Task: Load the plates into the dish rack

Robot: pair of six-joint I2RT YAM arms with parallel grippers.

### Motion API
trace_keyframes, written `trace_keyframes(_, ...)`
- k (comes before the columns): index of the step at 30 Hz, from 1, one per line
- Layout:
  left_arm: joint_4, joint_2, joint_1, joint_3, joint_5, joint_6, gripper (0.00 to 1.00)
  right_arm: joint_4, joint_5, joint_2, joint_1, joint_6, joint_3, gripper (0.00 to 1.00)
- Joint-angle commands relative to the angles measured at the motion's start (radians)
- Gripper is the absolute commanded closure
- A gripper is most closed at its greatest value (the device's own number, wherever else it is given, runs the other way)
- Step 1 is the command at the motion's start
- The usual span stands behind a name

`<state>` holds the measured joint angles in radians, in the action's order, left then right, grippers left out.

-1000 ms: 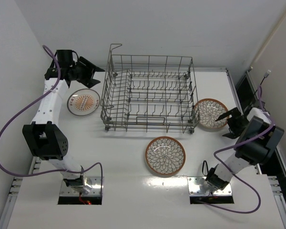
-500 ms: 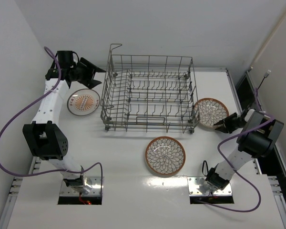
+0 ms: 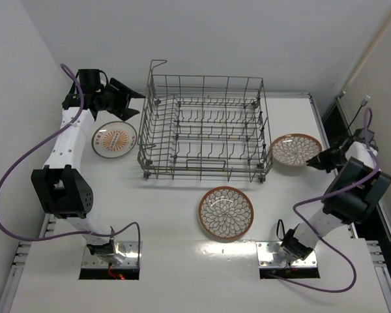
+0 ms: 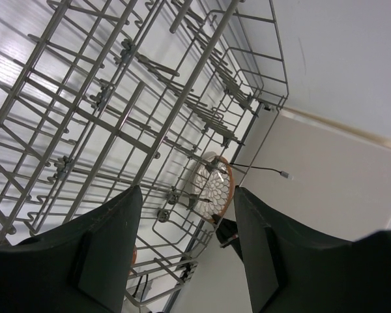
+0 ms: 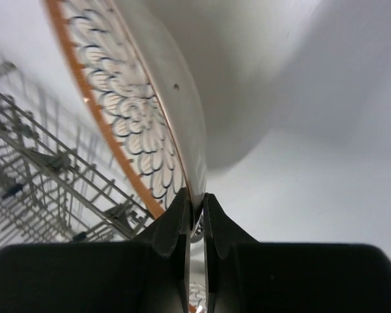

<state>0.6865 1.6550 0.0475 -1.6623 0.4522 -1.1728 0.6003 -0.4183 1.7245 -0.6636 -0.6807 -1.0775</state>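
The right gripper is clamped tight on the rim of a plate, just beside the right end of the dish rack. To do this step well, I judge it should hold the pinch firm, turn the plate on edge, carry it over the rack's right wall and lower it slowly between two tines, since a rim grip may slip. The plate is round and shallow, with an orange-brown rim and dark-outlined white petals. It hangs tilted.

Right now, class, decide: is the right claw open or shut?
Shut: the right claw pinches the rim of the round brown-rimmed petal-patterned ceramic plate.
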Motion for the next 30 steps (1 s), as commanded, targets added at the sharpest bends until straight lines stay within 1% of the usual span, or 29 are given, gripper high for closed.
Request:
trace_keyframes(1, -0.027, 0.008, 0.005, -0.004, 0.031, -0.014, 0.45, 0.051, 0.055, -0.127, -0.016, -0.025, -0.166, 1.00)
trace_keyframes(2, -0.027, 0.008, 0.005, -0.004, 0.031, -0.014, 0.45, 0.070, 0.068, -0.147, -0.016, -0.025, -0.221, 1.00)
trace_keyframes(3, -0.027, 0.008, 0.005, -0.004, 0.031, -0.014, 0.45, 0.102, 0.085, -0.157, -0.016, -0.037, -0.248, 1.00)
trace_keyframes(7, -0.027, 0.008, 0.005, -0.004, 0.031, -0.014, 0.45, 0.137, 0.133, -0.200, -0.025, -0.068, -0.355, 1.00)
trace_keyframes(11, -0.027, 0.008, 0.005, -0.004, 0.031, -0.014, 0.45, 0.138, 0.142, -0.253, 0.024, -0.068, -0.415, 1.00)
trace_keyframes(16, -0.027, 0.008, 0.005, -0.004, 0.031, -0.014, 0.45, 0.208, 0.196, -0.313, 0.082, -0.031, -0.501, 1.00)
trace_keyframes(19, -0.027, 0.008, 0.005, -0.004, 0.031, -0.014, 0.45, 0.222, 0.231, -0.359, 0.143, -0.011, -0.521, 1.00)
trace_keyframes(23, -0.018, 0.008, 0.005, -0.004, 0.031, -0.014, 0.45, 0.243, 0.312, -0.420, 0.277, 0.013, -0.530, 1.00)
trace_keyframes(25, -0.018, 0.008, 0.005, -0.004, 0.031, -0.014, 0.45, 0.253, 0.366, -0.442, 0.323, 0.023, -0.530, 1.00)
trace_keyframes(26, -0.018, 0.008, 0.005, -0.004, 0.031, -0.014, 0.45, 0.253, 0.381, -0.442, 0.367, 0.023, -0.530, 1.00)
trace_keyframes(29, -0.018, 0.008, 0.005, -0.004, 0.031, -0.014, 0.45, 0.263, 0.452, -0.442, 0.445, 0.047, -0.530, 1.00)
trace_keyframes(30, -0.018, 0.008, 0.005, -0.004, 0.031, -0.014, 0.45, 0.263, 0.479, -0.428, 0.508, 0.061, -0.530, 1.00)
